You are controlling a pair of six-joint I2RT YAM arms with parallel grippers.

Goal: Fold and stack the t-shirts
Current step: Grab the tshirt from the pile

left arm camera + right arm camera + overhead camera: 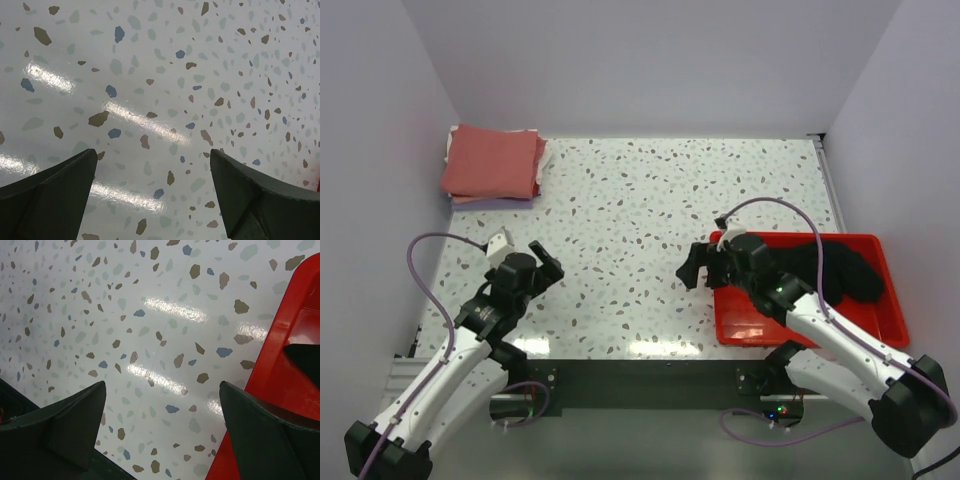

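I see my left gripper [548, 262] hovering over the left part of the speckled table [650, 200], fingers spread wide and grasping nothing; its wrist view shows only bare terrazzo between them. My right gripper [694, 266] is likewise released and empty, hanging just beside the left rim of the red tray [800, 330]. The black t-shirt [840, 268] lies crumpled in the tray's far part, well apart from my left gripper. In the far left corner sits the folded stack [492, 163], with the salmon-red t-shirt on top and pale lavender and white edges showing beneath it.
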